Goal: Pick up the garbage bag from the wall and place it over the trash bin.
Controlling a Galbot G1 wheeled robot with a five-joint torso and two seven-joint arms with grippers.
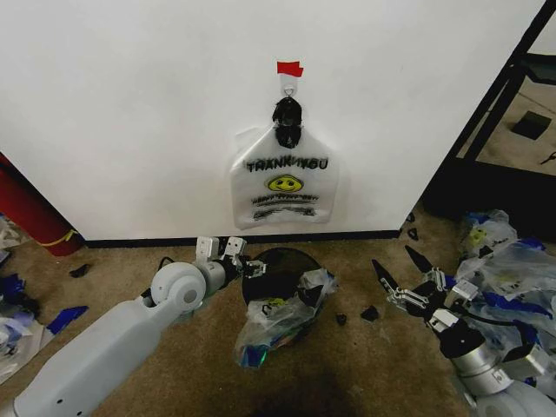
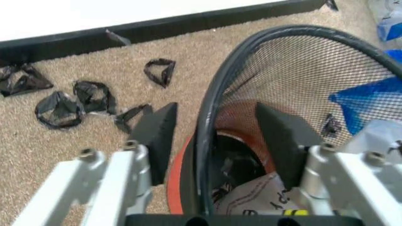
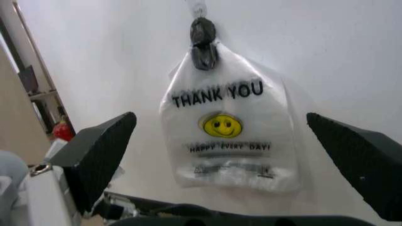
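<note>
The black wire-mesh trash bin (image 1: 280, 265) stands on the carpet below the wall (image 1: 130, 104). The garbage bag (image 1: 280, 320), see-through with blue tape patches, lies crumpled in the bin and spills over its near side; its blue patch (image 2: 364, 99) shows through the mesh (image 2: 301, 66). My left gripper (image 1: 250, 265) is open and straddles the bin's rim (image 2: 207, 117), one finger outside and one inside. My right gripper (image 1: 400, 268) hangs open to the right of the bin, facing the wall. A white "THANK YOU" smiley bag (image 1: 285, 182) (image 3: 226, 132) hangs from the hook (image 1: 288, 87) under red tape (image 1: 289, 68).
A heap of blue-taped clear bags (image 1: 504, 261) lies at the right beside my right arm. Black scraps (image 2: 63, 106) litter the carpet by the baseboard (image 2: 157, 28). A red cylinder (image 1: 26, 213) leans at the left wall. A dark shelf frame (image 1: 486, 113) stands at the right.
</note>
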